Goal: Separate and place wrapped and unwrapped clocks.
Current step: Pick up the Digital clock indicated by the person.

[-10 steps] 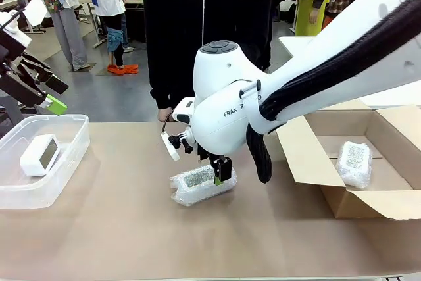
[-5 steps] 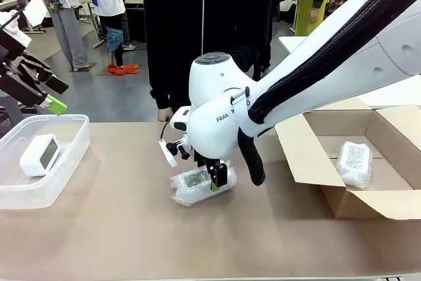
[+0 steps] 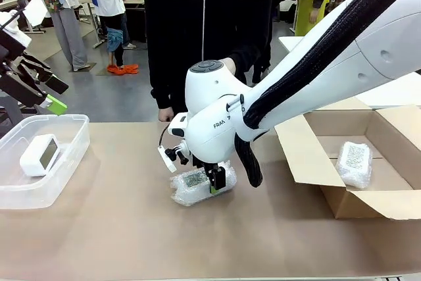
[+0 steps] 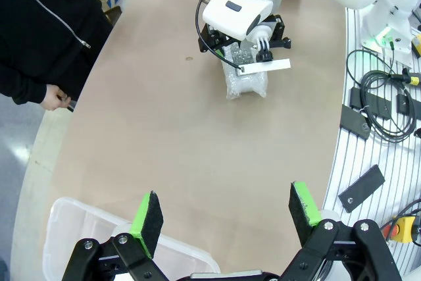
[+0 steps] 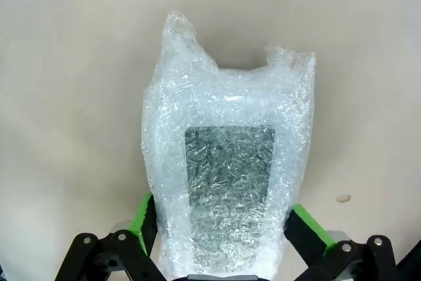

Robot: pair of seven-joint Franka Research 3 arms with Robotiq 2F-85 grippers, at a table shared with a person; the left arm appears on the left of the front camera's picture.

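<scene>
We see a tan table [image 3: 118,241] carrying a clear plastic bin [image 3: 72,156] at left and an open cardboard box [image 3: 309,162] at right. A bubble-wrapped clock [image 3: 191,189] lies between them.

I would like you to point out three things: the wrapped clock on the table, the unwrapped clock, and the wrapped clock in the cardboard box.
wrapped clock on the table [image 5: 229,182], right wrist view, grey face.
unwrapped clock [image 3: 38,155], front view, white top.
wrapped clock in the cardboard box [image 3: 354,160], front view, speckled face.
</scene>
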